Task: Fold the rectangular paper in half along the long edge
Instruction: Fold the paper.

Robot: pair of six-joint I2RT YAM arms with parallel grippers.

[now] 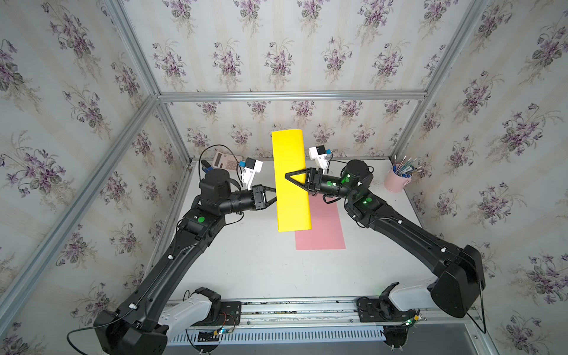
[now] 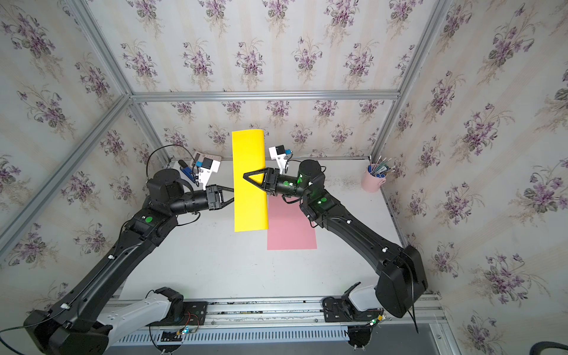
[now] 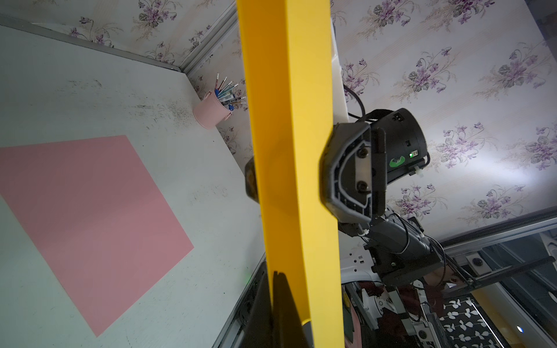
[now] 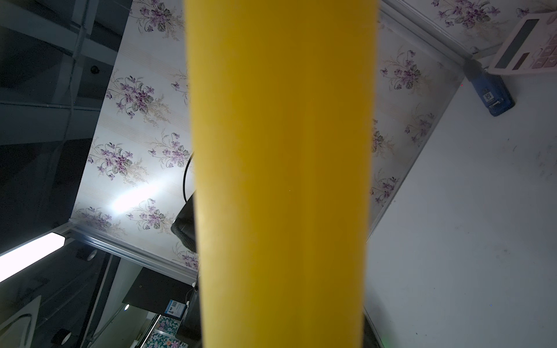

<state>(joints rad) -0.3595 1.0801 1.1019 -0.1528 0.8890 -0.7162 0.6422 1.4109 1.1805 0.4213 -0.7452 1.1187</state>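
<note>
Robotics lab cell: alu. frame (image 1: 292,96), floral wallpaper (image 1: 276,46), 2 rail-mounted arms (image 1: 184,246)

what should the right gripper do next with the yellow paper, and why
Probably close the right gripper onto the yellow paper to pinch a crease. The paper hangs above the table, the left gripper shut on one long side, while the opposite side looks rounded, not creased, and the right gripper straddles it.
</note>
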